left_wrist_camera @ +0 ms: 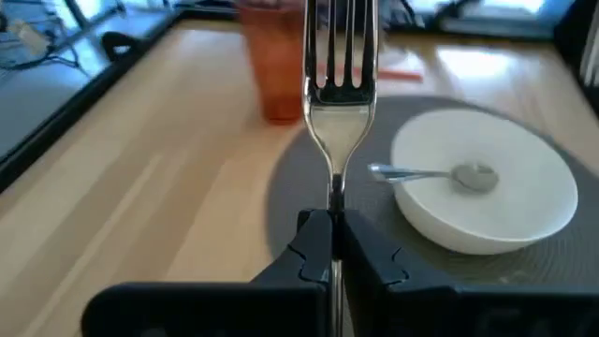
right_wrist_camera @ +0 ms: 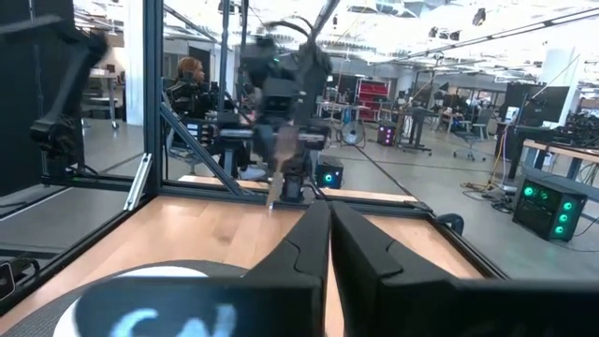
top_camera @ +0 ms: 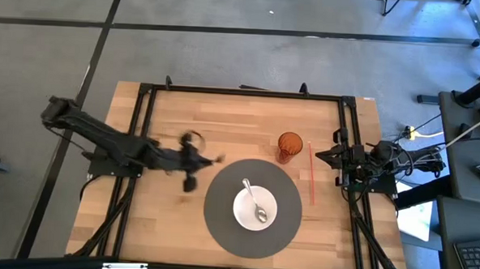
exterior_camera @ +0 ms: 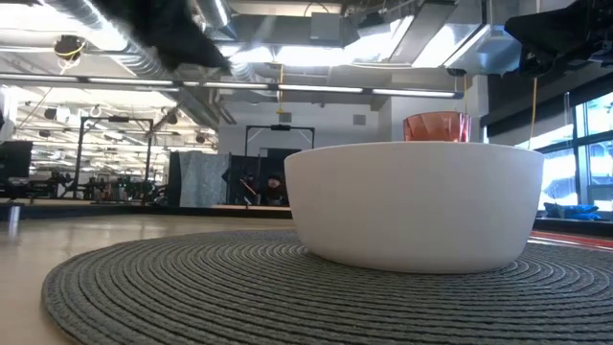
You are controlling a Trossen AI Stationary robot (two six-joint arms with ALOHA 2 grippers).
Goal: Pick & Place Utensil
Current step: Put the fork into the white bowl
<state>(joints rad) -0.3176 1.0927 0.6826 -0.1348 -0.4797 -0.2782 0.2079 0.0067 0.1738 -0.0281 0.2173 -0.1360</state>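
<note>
Left gripper (left_wrist_camera: 334, 245): pinched tight on the handle of a fork (left_wrist_camera: 339, 89), tines pointing away from the wrist; in the high view it sits left of centre, just off the mat's left edge.
Fork: metal, shiny, slim neck widening to four tines; held clear of the table and roughly level, as far as the wrist view shows; in the high view its tip reaches toward the mat's upper left edge.
Mat (top_camera: 220, 223): round, grey, woven, lower centre of the high view.
Bowl (top_camera: 245, 212): white, on the mat's middle; fills the centre of the low view.
Spoon (top_camera: 253, 202): metal, lying in the bowl, handle angled to the upper left in the high view.
Cup (top_camera: 289, 146): orange, see-through, upright just off the mat's upper right edge.
Straw (top_camera: 310, 172): thin, red, flat on the wood right of the mat.
Right gripper (right_wrist_camera: 328, 245): fingers pressed together on nothing, parked at the table's right edge in the high view.
Progress: the pick looks done, since the fork is gripped and lifted; the place is not yet done. The fork most likely belongs beside the bowl, though the exact spot cannot be told.
</note>
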